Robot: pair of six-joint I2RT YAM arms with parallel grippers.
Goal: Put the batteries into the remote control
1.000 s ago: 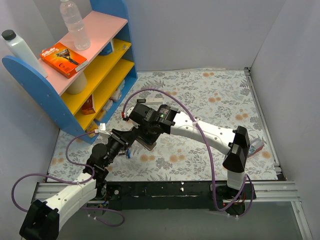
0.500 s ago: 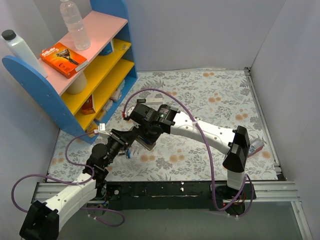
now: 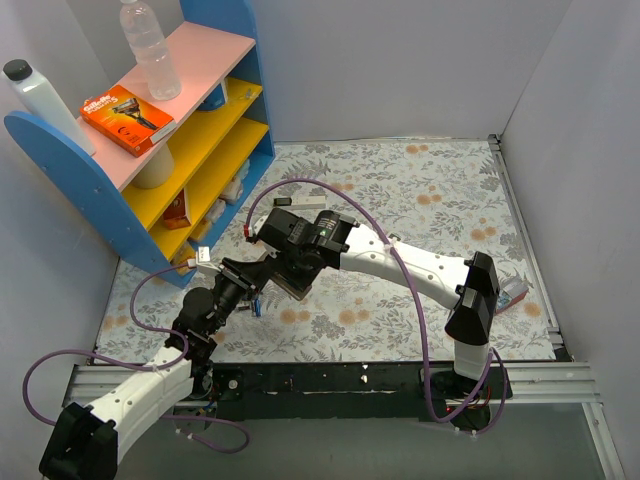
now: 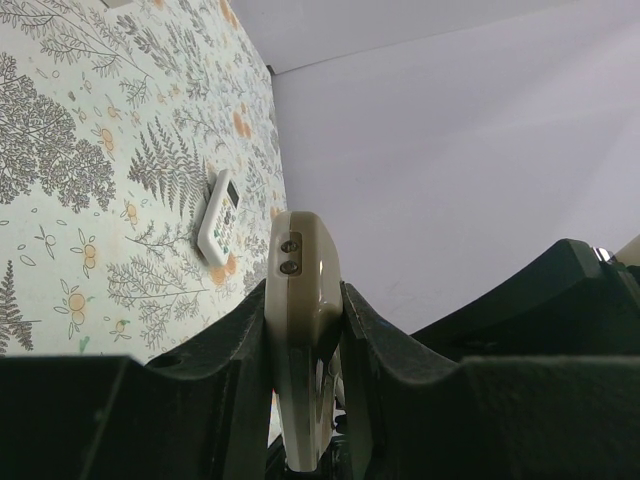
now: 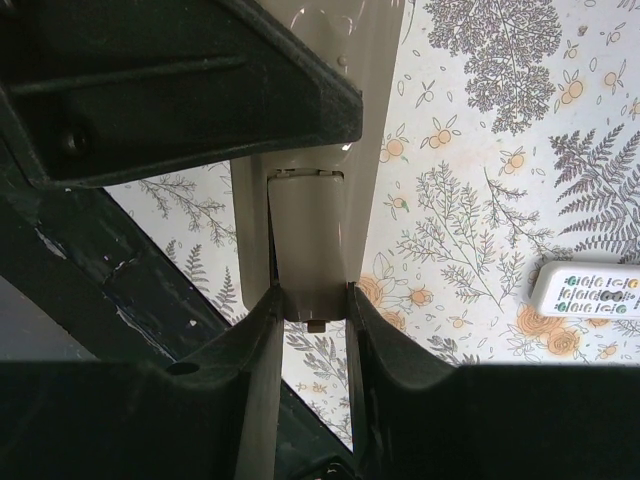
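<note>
Floral cloth (image 3: 420, 180) lies beneath a two-handed hold. The left gripper (image 4: 303, 340) is clamped on the remote control (image 4: 300, 270), seen edge-on, and the right gripper (image 5: 312, 305) pinches the end of its back panel. Nothing has moved in the last second, but the compartment is already open. Well apart from the remote control lies a second remote (image 5: 590, 290). I cannot make out the batteries.

The left arm (image 3: 132, 394) and right arm (image 3: 410, 265) share glossy white shells set between chunky matte-black joints. A thin purple cable (image 3: 423, 340) loops along each. The jaws are thick, black and wedge-shaped. The right wrist housing (image 3: 322, 232) carries what may be a small green label.
</note>
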